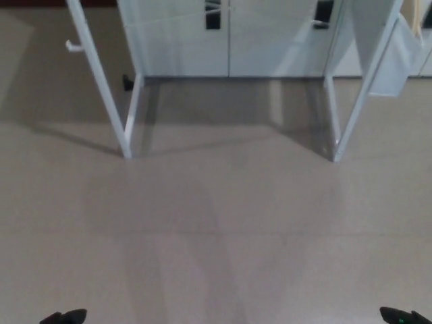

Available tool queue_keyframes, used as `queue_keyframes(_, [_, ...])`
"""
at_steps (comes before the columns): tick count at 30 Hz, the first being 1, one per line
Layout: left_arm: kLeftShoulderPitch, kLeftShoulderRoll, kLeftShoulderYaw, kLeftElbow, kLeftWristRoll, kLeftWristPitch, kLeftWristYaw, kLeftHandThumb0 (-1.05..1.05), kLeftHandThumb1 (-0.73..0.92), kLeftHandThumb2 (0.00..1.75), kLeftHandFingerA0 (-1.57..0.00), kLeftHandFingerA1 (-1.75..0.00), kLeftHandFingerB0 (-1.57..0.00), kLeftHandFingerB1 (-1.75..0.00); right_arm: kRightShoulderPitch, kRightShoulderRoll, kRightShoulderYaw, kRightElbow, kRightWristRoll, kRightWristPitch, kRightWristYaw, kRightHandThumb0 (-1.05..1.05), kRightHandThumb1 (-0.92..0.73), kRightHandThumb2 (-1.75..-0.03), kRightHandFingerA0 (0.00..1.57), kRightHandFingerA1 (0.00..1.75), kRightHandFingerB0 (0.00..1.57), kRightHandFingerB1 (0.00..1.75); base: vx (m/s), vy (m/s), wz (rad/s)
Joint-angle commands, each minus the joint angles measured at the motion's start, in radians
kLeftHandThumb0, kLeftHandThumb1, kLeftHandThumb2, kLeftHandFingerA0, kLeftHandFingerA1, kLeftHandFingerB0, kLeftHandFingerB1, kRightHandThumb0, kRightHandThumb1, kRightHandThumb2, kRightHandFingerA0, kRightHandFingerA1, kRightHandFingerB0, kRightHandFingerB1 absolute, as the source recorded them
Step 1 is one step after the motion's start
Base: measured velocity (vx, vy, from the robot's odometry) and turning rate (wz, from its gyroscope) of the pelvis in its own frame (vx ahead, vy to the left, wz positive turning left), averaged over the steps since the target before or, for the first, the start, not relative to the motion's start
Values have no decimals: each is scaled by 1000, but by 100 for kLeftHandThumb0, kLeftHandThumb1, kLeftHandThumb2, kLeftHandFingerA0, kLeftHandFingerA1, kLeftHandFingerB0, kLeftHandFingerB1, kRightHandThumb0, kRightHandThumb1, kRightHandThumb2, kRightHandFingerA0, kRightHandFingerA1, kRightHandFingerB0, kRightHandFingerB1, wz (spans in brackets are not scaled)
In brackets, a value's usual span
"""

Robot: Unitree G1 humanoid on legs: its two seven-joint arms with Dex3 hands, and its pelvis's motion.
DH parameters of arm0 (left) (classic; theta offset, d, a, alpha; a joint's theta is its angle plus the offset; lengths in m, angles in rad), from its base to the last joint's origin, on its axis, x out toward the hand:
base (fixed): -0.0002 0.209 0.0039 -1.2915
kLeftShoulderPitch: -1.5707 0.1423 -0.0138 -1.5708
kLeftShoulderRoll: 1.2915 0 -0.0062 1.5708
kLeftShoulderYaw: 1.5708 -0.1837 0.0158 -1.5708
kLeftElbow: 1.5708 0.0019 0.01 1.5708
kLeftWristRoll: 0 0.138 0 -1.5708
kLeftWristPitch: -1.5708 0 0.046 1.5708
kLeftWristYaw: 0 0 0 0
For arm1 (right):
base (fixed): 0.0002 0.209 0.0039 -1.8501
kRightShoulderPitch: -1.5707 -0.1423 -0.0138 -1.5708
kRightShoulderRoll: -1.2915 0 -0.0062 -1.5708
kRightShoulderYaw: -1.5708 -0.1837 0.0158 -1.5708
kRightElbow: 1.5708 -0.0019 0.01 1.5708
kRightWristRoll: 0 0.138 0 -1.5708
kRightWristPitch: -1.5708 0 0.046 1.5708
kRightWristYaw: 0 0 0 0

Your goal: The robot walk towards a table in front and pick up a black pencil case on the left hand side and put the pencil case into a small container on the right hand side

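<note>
Head view | my left hand (65, 316): only a dark tip shows, cut off at the bottom edge | my right hand (405, 316): likewise, bottom right corner | open or closed: cannot tell for either | bench (101, 84): white legs only, top cut off above | pencil case: outside the frame, position unknown | floor (216, 223): beige, blurred

No readable text or labels anywhere.
</note>
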State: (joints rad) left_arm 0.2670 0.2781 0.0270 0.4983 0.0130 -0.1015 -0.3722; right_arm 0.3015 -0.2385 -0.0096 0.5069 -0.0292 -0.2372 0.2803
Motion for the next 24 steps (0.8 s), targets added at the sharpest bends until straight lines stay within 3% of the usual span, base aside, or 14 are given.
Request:
queue_keyframes(1, [18, 21, 5, -8, -2, -9, 0, -63, 49, 81, -5, -39, -6, -30, 1, -4, 5, 9, -6, -5, -3, -70, -51, -82, 24, 47, 11, 41, 390, 178, -15])
queue_keyframes(3, [16, 19, 6, -11, -4, -3, 0, -59, 62, 63, -9, -28, -12, -23, -1, -7, 8, 10, -12, -3, -7, -71, -52, -83, 25, 47, 11, 40, 363, 146, -39])
queue_keyframes(6, [9, 19, 4, -9, -4, -1, -3, -58, 63, 62, -9, -28, -11, -23, -5, -6, 6, 15, -12, -7, -11, -71, -51, -82, 25, 47, 12, 41, 310, 150, 8])
queue_keyframes(7, [16, 22, 4, -10, -4, -3, -4, -58, 63, 63, -8, -27, -11, -23, 0, -1, 4, 19, -2, -13, -3, -69, -51, -81, 24, 47, 11, 41, 233, 103, 11])
queue_keyframes(8, [21, 23, 0, -13, 4, -3, 1, -62, 49, 80, -5, -38, -6, -31, 9, -1, 5, 20, -3, -15, -4, -70, -51, -81, 24, 47, 11, 41, 279, 63, 7])
queue_keyframes(11, [20, 22, -5, -13, 7, 1, 2, -60, 45, 84, 0, -40, -6, -35, 14, -3, 5, 12, -7, 4, -9, -70, -51, -82, 24, 46, 11, 40, 271, 2, 7])
queue_keyframes(12, [22, 21, -3, -11, 2, -2, -1, -60, 64, 62, -10, -29, -12, -21, 13, -3, 5, 15, -5, 4, -7, -70, -51, -81, 24, 46, 11, 40, 286, -54, 13])
queue_keyframes(13, [27, 20, -1, -7, -1, -7, -2, -60, 49, 80, -5, -39, -5, -31, 18, -3, 6, 14, -5, 6, -4, -71, -51, -82, 24, 46, 11, 40, 319, -79, 13])
queue_keyframes(14, [31, 20, 0, -2, -2, -12, -3, -62, 61, 71, -8, -31, -11, -25, 24, -2, 8, 9, -9, 8, -8, -70, -51, -82, 25, 46, 11, 40, 434, -135, 15])
queue_keyframes(16, [51, 18, 2, 4, -9, -14, -11, -62, 61, 70, -9, -28, -10, -23, 49, 0, 10, 2, -13, -1, -14, -70, -51, -81, 25, 47, 11, 40, 449, -76, 34])
queue_keyframes(17, [59, 17, -1, 8, -5, -21, -9, -61, 46, 83, 0, -35, -3, -31, 61, 0, 9, 4, -11, -11, -13, -68, -51, -81, 25, 47, 11, 41, 469, -40, 36])
queue_keyframes(20, [72, 15, -12, 6, 10, -27, 1, -60, 45, 84, 0, -40, -4, -32, 78, -1, 11, 12, -14, -31, -15, -66, -51, -80, 25, 47, 11, 41, 405, -69, 5])
queue_keyframes(21, [81, 18, -17, 7, 17, -36, 4, -61, 62, 69, -8, -33, -10, -24, 87, -3, 16, 17, -25, -45, -23, -68, -51, -82, 26, 48, 11, 42, 286, -93, -6])
queue_keyframes(24, [84, 18, -22, 13, 18, -42, 4, -60, 64, 59, -9, -33, -9, -27, 89, -1, 16, 36, -20, -53, -19, -69, -51, -81, 25, 47, 10, 41, 255, -23, -10])
